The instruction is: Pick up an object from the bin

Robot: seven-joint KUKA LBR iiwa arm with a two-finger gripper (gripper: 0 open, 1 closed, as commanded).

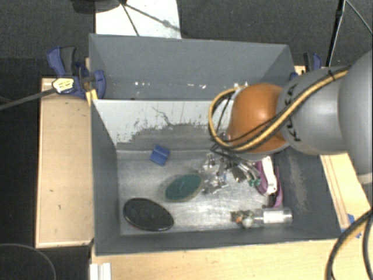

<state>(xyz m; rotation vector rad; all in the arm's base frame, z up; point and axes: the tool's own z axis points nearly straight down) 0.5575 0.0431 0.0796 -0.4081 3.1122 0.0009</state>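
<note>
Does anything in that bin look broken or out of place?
Only the bin's back wall: pale scratches mark its grey metal. The blue block, green disc and black disc lie loose, seemingly whole.

Dark block letters stand on the grey arm at about 3 o'clock, partly crossed by a yellow-and-black cable. They seem to begin "KU". No other writing can be read.
</note>
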